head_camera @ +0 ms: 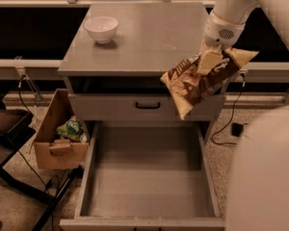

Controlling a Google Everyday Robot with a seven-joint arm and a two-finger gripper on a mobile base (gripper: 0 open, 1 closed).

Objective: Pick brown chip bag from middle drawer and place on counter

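Note:
The brown chip bag (195, 82) hangs in the air at the counter's front right corner, tilted, with tan ends. My gripper (208, 61) is shut on the bag's upper part and holds it from above. The counter (149, 37) is the grey top of the cabinet, just left of the bag. The middle drawer (147, 177) is pulled out below, with a bare grey floor.
A white bowl (101, 29) stands on the counter's back left. A closed drawer front with a black handle (148, 105) sits above the open drawer. A cardboard box (58, 134) with a green packet (71, 128) stands left of the cabinet. Cables lie on the floor at the right.

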